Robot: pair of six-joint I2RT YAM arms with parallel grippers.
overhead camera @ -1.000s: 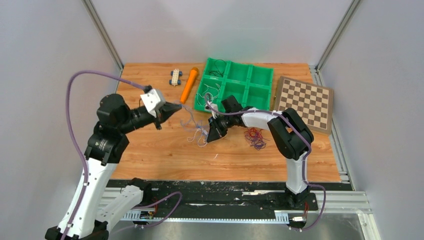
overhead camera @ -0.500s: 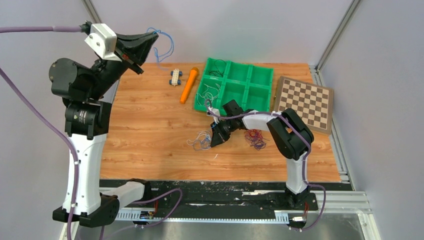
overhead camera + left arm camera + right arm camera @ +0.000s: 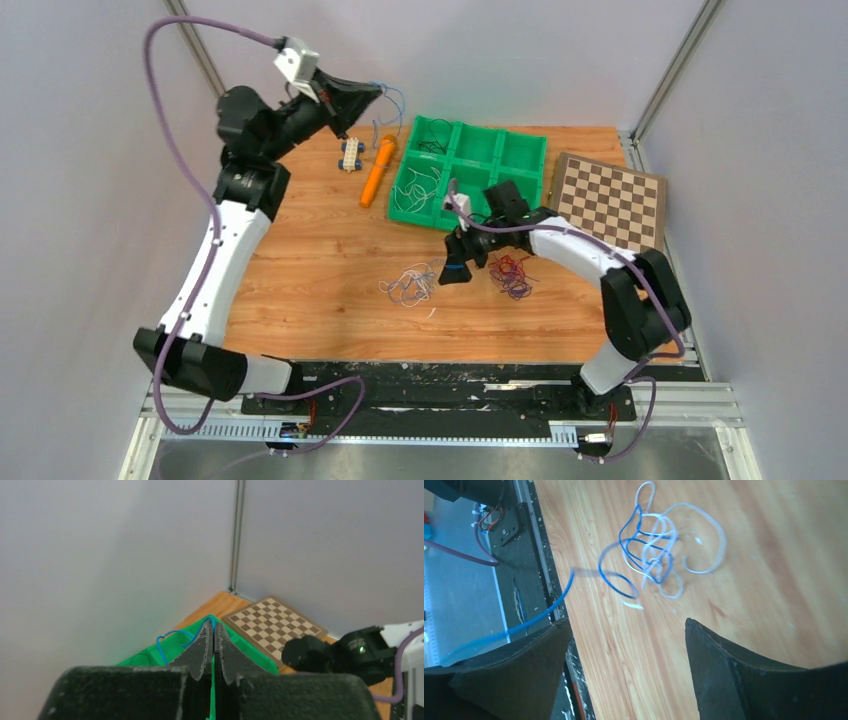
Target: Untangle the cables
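Note:
My left gripper (image 3: 372,93) is raised high near the back wall, shut on a thin blue cable (image 3: 392,103) that dangles over the green bin's left end. In the left wrist view the blue cable (image 3: 167,641) loops out from the closed tips (image 3: 214,626). A loose clump of white and blue cables (image 3: 410,285) lies on the table. My right gripper (image 3: 455,272) hovers just right of it, open, nothing between its fingers. The right wrist view shows the clump (image 3: 659,555) ahead of the open gripper (image 3: 626,625), one blue strand (image 3: 531,620) trailing past the left finger. A red and purple tangle (image 3: 512,273) lies beyond the right gripper.
A green compartment bin (image 3: 520,150) at the back holds several thin cables. An orange marker (image 3: 378,170) and a small toy car (image 3: 350,153) lie left of it. A chessboard (image 3: 610,205) sits at the right. The table's front edge and black rail (image 3: 524,540) are near the clump.
My left arm swung up with the blue cable, then rightward toward the bin. My right gripper opened, let go of the white and blue clump, and backed off to the right.

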